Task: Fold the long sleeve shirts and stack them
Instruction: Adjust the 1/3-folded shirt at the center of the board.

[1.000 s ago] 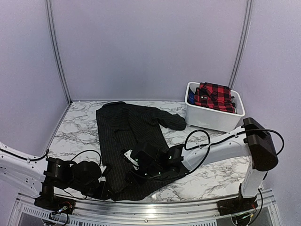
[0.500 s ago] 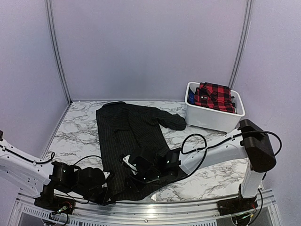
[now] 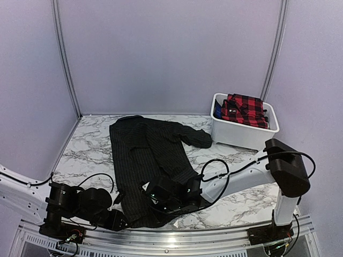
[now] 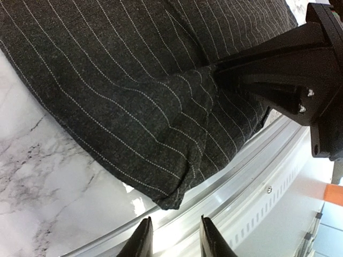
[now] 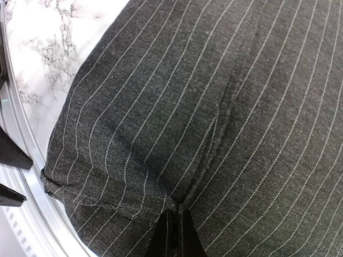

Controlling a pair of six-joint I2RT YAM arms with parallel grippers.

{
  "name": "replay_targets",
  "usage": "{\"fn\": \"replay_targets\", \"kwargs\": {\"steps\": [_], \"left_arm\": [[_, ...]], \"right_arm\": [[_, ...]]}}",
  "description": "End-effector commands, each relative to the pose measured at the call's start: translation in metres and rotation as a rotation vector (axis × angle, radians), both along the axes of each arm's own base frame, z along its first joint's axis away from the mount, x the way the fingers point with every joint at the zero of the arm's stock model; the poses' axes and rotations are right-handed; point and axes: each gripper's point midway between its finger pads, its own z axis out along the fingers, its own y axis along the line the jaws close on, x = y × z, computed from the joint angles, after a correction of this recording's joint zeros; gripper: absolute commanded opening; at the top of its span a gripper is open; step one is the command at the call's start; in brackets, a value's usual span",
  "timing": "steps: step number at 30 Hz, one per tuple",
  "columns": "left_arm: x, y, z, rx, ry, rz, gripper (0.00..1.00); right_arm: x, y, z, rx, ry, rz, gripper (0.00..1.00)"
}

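Two shirts, one bin. At the table's (image 3: 86,150) near left corner the left gripper (image 4: 172,239) stands slightly parted and empty, just short of the hem corner of the pinstriped shirt (image 3: 144,144). The shirt lies lengthwise, its hem at the near edge. The right gripper (image 5: 172,235) is closed, pinching a fold near that hem. By the far right corner a white bin (image 3: 244,140) holds the plaid shirt (image 3: 245,110), whose small tag is unreadable. Bare marble runs along the left edge.
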Motion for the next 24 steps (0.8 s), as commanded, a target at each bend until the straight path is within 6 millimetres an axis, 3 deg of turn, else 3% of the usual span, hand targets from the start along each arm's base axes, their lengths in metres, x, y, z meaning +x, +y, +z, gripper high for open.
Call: {"fn": "replay_targets", "kwargs": {"steps": [1, 7, 15, 21, 24], "left_arm": [[0.007, 0.011, -0.001, 0.063, -0.066, -0.009, 0.35], [0.010, 0.005, -0.005, 0.101, -0.111, -0.056, 0.43], [0.011, -0.016, 0.000, 0.033, -0.145, -0.098, 0.44], [0.003, -0.018, -0.011, 0.047, -0.090, -0.097, 0.34], [0.004, -0.020, -0.005, 0.021, -0.078, -0.067, 0.20]], "right_arm": [[0.000, 0.009, 0.020, 0.030, -0.032, -0.004, 0.00], [-0.002, 0.013, 0.034, 0.040, -0.039, 0.015, 0.00], [0.002, 0.012, 0.034, 0.029, -0.056, 0.005, 0.00], [0.006, 0.011, 0.033, 0.032, -0.065, -0.001, 0.00], [0.010, 0.011, 0.034, 0.032, -0.075, -0.008, 0.00]]}}
